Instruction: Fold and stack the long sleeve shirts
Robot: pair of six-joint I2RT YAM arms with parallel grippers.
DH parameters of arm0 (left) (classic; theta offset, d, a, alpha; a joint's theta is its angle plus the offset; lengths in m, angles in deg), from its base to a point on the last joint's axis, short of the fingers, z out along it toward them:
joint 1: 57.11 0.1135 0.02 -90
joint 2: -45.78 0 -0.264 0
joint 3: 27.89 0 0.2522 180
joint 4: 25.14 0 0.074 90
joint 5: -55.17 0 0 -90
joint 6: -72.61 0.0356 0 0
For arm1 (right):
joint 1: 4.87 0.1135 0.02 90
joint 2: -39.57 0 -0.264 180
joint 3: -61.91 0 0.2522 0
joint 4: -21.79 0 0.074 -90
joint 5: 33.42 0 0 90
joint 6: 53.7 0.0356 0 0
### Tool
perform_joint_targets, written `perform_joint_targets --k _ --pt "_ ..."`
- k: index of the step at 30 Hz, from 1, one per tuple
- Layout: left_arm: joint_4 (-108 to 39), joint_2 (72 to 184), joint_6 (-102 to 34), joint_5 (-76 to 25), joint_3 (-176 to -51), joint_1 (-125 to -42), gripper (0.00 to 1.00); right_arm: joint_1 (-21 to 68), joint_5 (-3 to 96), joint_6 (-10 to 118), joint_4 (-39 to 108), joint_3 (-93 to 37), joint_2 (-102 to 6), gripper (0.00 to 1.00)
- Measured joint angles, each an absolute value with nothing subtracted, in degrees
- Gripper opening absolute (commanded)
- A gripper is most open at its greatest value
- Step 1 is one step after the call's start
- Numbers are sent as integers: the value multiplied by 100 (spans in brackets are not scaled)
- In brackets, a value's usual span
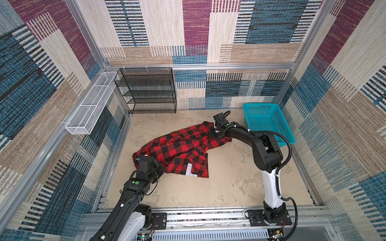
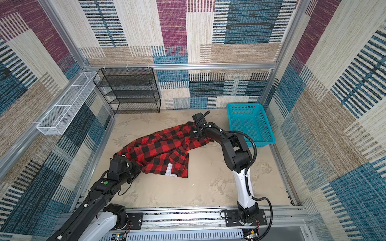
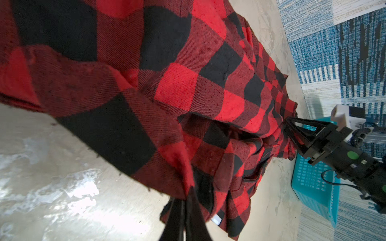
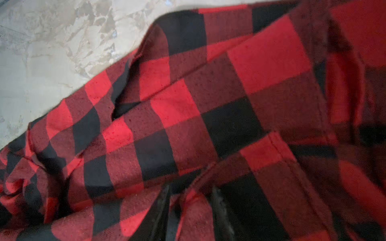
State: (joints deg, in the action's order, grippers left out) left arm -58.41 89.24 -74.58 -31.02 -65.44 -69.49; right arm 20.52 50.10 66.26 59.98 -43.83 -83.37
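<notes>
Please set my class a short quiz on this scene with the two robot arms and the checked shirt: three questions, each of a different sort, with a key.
1. True or false: the checked shirt lies neatly folded into a rectangle.
2. What is the left gripper doing? A: hanging open in the air. B: pinching the shirt's cloth, shut. C: resting inside the basket.
3. What colour is the lettering on the shirt?
Key: 1 false, it lies rumpled and spread out on the table; 2 B; 3 white.
</notes>
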Motion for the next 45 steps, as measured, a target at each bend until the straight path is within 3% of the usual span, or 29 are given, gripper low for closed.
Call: perform_joint_targets --k 13,18,21,23,37,39,43,45 --pt "-5751 8933 -7445 -2997 -6500 -6949 3 2052 4731 6921 5412 -4029 -8249 29" --pt "-5749 8953 -7443 -2997 -6476 -6949 3 2052 4639 6918 5288 -4193 -8341 11" --pt "-5747 8966 -7438 -2999 -6481 -6936 3 2052 4663 6916 5237 -4031 -8216 5" --pt "-5758 9001 -7417 -2997 -6544 -6910 2 2049 4674 6912 5244 -3776 -7958 0" --pt "-6044 9451 -6997 -1935 -7517 -6398 0 2277 5266 7384 5342 185 -3911 0" --pt "-6217 9499 -6920 -1769 -7580 -6359 0 2406 5273 7649 5388 740 -3419 7" --pt "-6630 9512 -6735 -1585 -7602 -6304 0 2528 5388 8164 5788 1424 -2741 38" --pt "-6779 9486 -6673 -1511 -7584 -6280 0 2528 5570 8354 6022 1444 -2518 43"
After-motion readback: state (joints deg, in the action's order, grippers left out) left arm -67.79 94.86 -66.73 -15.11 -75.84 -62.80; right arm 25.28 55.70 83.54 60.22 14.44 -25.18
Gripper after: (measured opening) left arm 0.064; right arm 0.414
